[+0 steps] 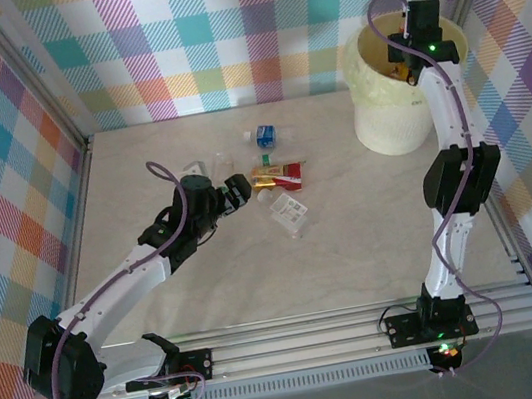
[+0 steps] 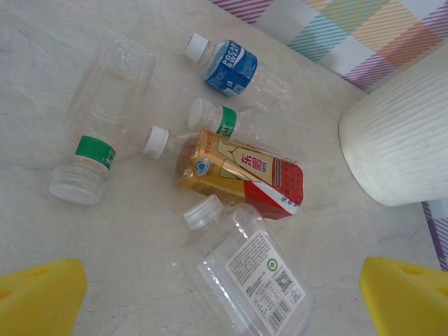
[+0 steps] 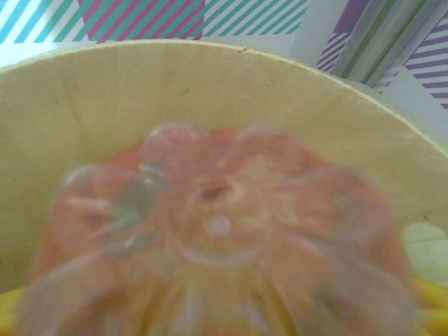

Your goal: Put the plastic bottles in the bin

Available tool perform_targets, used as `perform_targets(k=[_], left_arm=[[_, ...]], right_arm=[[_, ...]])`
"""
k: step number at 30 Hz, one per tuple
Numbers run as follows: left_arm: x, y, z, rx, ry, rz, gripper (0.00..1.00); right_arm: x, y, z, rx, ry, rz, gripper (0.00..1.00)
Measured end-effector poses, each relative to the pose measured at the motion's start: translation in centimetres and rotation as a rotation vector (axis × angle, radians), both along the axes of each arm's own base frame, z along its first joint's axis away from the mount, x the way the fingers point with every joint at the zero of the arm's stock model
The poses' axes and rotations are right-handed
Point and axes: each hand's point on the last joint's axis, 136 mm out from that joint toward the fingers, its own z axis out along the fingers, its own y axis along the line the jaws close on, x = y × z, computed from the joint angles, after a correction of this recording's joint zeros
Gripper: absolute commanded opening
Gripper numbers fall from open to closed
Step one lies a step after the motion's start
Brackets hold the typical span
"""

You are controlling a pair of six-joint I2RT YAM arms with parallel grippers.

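Left jaws wide apart | blue-label bottle (image 2: 231,68) reads POCARI SWEAT

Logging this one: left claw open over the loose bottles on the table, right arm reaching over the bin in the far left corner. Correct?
Not quite. The bin stands in the far right corner, not the far left, as the top external view shows. The rest holds: the left claw is open over the loose bottles, and the right arm reaches over the bin.

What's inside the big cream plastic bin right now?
Orange-red shapes show low inside the round cream plastic bin. A blurred clear plastic bottle, base toward the right wrist camera, covers its middle and floor.
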Motion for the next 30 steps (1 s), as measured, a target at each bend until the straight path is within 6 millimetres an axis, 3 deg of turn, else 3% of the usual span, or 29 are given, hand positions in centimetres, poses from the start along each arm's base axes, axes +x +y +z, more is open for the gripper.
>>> perform_targets(k=[5,14,21,25,30], left_arm=[[0.1,0.0,-0.1,-0.004,0.003,0.002,1.00],[0.1,-0.2,-0.6,-0.003,0.018,-0.007,1.00],[0.1,-0.2,-0.6,-0.005,0.021,-0.009,1.00],[0.2,-0.1,-0.6,-0.007,0.022,-0.004,1.00],[0.2,0.0,-0.6,-0.008,0.023,-0.001,1.00]], right_arm=[[-0.2,0.5,1.2,0.016,-0.013,0.023,0.81],[-0.7,1.2,1.0,0.051,0.006,0.050,0.87],[-1.9,2.1,3.5,0.100,-0.042,0.078,0.89],[-3.3,3.5,4.9,0.172,-0.068,0.127,1.00],[-5.2,6.5,6.2,0.266,-0.092,0.225,1.00]])
